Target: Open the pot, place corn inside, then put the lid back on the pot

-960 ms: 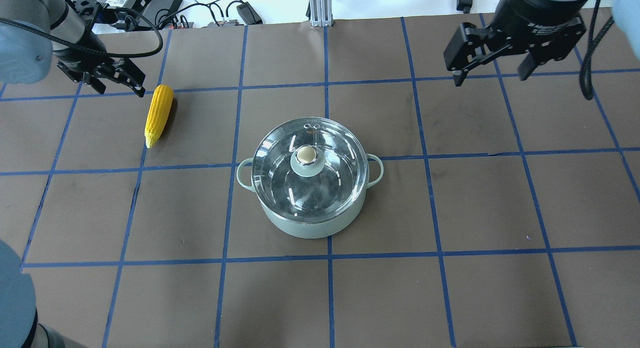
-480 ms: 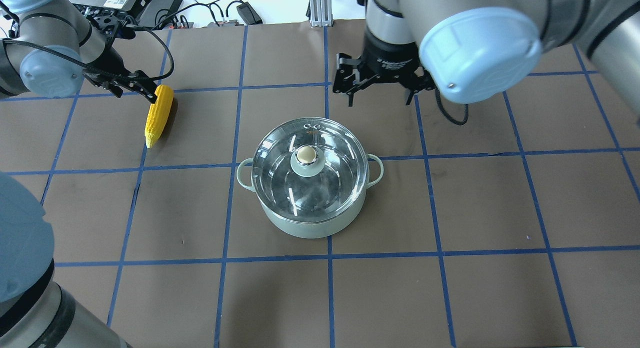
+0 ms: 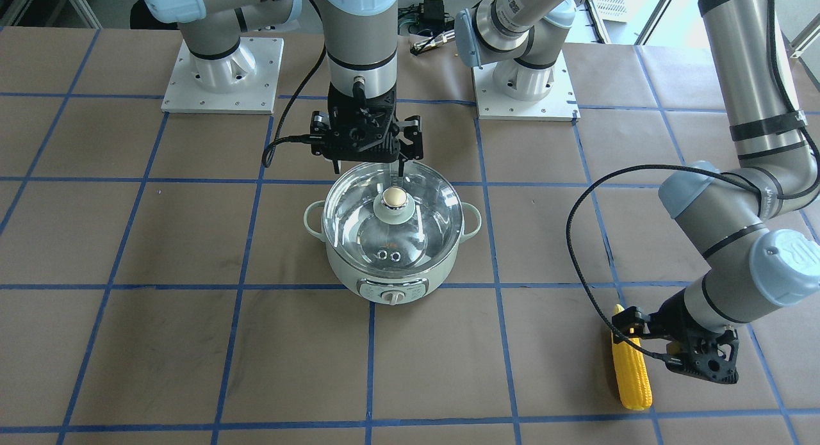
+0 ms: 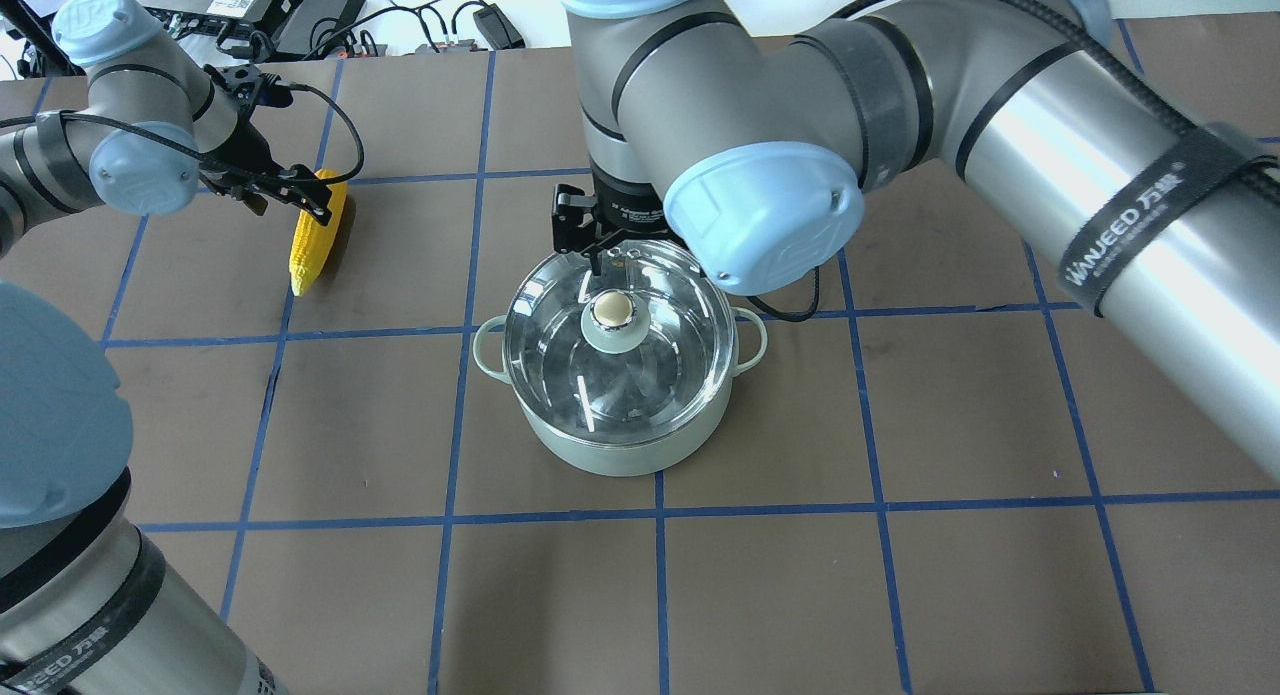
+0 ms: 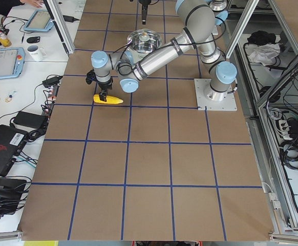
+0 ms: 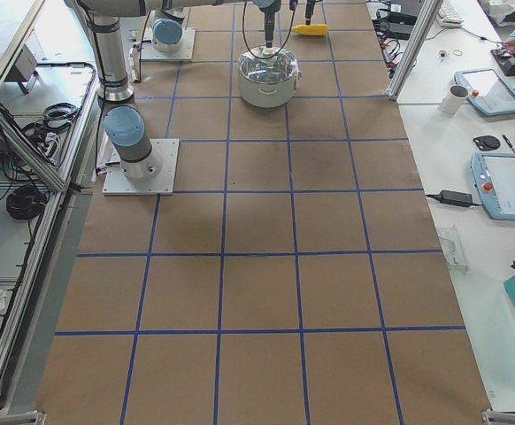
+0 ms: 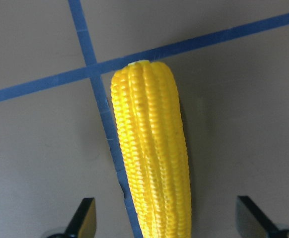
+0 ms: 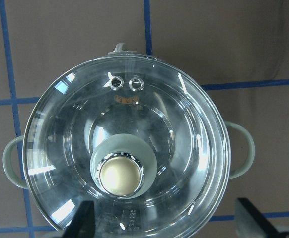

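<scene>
Mint-green pot (image 4: 600, 457) sits mid-table where it was, with the glass lid (image 4: 650, 375) still on. Yellow corn (image 4: 310, 237) hasn't moved either; it lies well off to the pot's left. I see the right gripper (image 3: 368, 169) has come in over the lid's far rim, jaws spread. The left gripper (image 7: 167, 220) has shifted over the corn's blunt end, jaws wide on either side and clear of it.

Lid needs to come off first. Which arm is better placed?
Right. The right gripper hangs open over the lid, near its knob; the left gripper is off over the corn.
</scene>
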`<act>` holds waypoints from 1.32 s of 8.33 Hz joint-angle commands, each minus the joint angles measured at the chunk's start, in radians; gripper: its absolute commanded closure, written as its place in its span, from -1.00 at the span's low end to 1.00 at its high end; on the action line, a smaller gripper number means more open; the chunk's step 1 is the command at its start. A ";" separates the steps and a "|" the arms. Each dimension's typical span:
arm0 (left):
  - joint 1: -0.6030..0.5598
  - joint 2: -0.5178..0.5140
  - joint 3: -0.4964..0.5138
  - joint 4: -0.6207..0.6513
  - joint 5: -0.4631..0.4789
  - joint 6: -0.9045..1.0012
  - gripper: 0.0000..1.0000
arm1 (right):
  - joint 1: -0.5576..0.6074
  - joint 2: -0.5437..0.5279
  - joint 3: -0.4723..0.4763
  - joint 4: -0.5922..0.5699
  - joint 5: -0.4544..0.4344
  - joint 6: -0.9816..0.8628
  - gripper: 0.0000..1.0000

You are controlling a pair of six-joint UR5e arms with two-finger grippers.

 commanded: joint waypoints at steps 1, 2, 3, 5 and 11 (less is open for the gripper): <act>0.001 -0.062 0.000 0.003 -0.004 -0.005 -1.00 | 0.033 0.023 0.003 -0.009 -0.005 0.025 -1.00; 0.001 -0.068 0.000 0.002 -0.005 -0.010 -1.00 | 0.033 0.025 0.003 -0.009 -0.003 0.027 -1.00; 0.001 -0.069 0.000 0.003 -0.004 -0.022 -1.00 | 0.033 0.025 0.004 -0.009 0.001 0.027 -1.00; 0.001 -0.085 0.014 0.000 0.007 -0.048 0.68 | 0.034 0.025 0.020 -0.011 0.001 0.037 -1.00; -0.001 0.010 0.017 -0.094 0.009 -0.172 1.00 | 0.036 0.086 0.041 -0.149 0.001 0.073 -1.00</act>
